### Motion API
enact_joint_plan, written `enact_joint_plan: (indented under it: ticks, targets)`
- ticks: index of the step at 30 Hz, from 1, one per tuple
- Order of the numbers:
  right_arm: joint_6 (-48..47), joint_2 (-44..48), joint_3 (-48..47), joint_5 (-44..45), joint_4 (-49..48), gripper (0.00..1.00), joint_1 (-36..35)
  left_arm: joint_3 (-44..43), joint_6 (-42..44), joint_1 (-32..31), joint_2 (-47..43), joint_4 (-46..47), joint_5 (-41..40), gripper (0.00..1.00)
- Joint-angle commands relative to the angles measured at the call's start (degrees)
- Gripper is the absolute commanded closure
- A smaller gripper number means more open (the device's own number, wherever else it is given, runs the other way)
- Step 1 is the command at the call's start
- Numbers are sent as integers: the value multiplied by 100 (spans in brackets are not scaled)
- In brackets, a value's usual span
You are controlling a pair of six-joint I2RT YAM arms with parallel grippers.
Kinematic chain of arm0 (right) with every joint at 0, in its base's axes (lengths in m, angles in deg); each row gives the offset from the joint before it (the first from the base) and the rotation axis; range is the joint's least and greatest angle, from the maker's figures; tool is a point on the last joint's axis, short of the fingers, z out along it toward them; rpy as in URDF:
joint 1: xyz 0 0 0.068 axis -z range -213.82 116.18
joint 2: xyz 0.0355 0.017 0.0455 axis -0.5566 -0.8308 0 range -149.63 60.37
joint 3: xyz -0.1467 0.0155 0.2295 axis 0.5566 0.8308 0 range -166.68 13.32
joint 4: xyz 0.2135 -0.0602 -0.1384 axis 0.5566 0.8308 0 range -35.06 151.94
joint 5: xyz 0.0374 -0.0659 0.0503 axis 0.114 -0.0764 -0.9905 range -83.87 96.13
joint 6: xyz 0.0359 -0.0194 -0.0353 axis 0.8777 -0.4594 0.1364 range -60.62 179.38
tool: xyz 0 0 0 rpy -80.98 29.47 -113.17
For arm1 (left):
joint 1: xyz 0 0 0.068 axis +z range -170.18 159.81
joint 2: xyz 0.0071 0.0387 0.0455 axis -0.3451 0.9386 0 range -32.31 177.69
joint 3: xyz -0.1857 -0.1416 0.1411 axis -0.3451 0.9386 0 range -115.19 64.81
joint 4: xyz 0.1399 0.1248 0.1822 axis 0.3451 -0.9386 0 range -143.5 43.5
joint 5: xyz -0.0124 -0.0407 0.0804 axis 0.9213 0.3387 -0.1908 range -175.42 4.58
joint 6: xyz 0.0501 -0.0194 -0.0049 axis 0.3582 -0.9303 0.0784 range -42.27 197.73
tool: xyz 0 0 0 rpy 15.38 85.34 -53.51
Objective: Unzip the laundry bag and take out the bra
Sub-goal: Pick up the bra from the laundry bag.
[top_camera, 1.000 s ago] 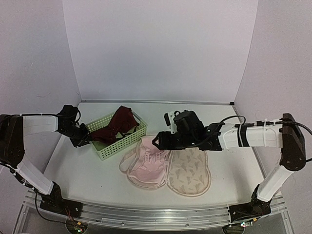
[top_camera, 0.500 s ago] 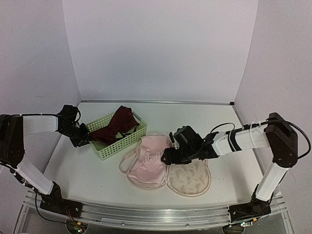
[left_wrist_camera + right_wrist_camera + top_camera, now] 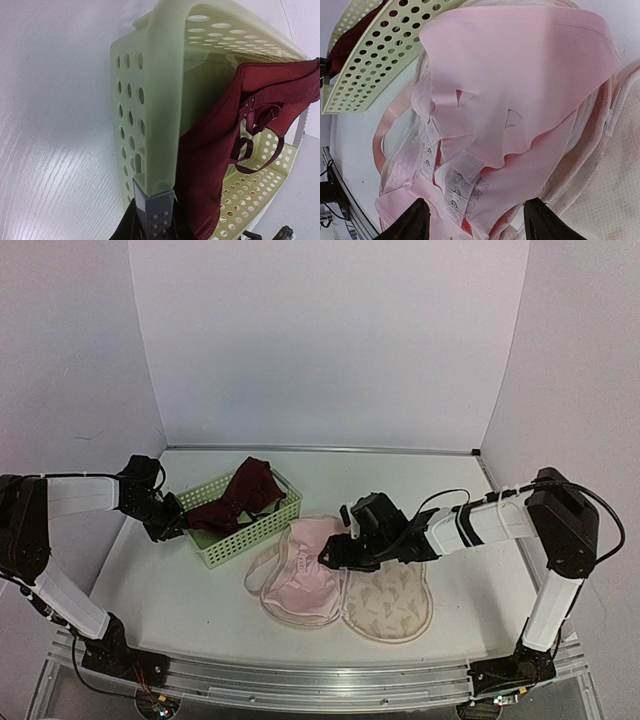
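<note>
The laundry bag (image 3: 392,606) lies unzipped and spread flat, its cream patterned half on the right (image 3: 615,190). A pink bra (image 3: 305,578) with a hook strip and care labels fills its left half (image 3: 520,75). A dark maroon bra (image 3: 246,492) lies in the light green basket (image 3: 250,536), its straps showing in the left wrist view (image 3: 215,145). My right gripper (image 3: 335,552) hovers low over the pink bra's middle, open (image 3: 480,220), fingers either side of the hook strip. My left gripper (image 3: 172,522) is shut on the basket's left rim (image 3: 160,200).
The green basket (image 3: 150,100) stands at an angle just left of the bag, its perforated wall close to the pink bra (image 3: 375,65). White walls close in the back and both sides. The right arm stretches across the table's right half.
The right arm has come down and drawn in from higher over the bag's far end to low over the pink bra. The left arm and basket have not moved.
</note>
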Motion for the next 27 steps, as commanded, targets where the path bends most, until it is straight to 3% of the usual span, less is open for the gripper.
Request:
enact_joint_plan:
  ticks: [1, 6, 13, 16, 27]
  targets:
    - [279, -209, -193, -295, -449, 36, 40, -213, 100, 6, -251, 338, 142, 100]
    - [488, -365, -125, -446, -732, 43, 43, -209, 118, 10, -268, 312, 138, 100]
    - [560, -307, -37, -487, -859, 87, 53, -209, 118, 6, -305, 294, 121, 100]
    - [552, -156, 55, -412, -852, 98, 55, -203, 116, 7, -305, 285, 124, 100]
    - [492, 679, 0, -375, -859, 100, 59, -204, 134, 6, -308, 292, 115, 100]
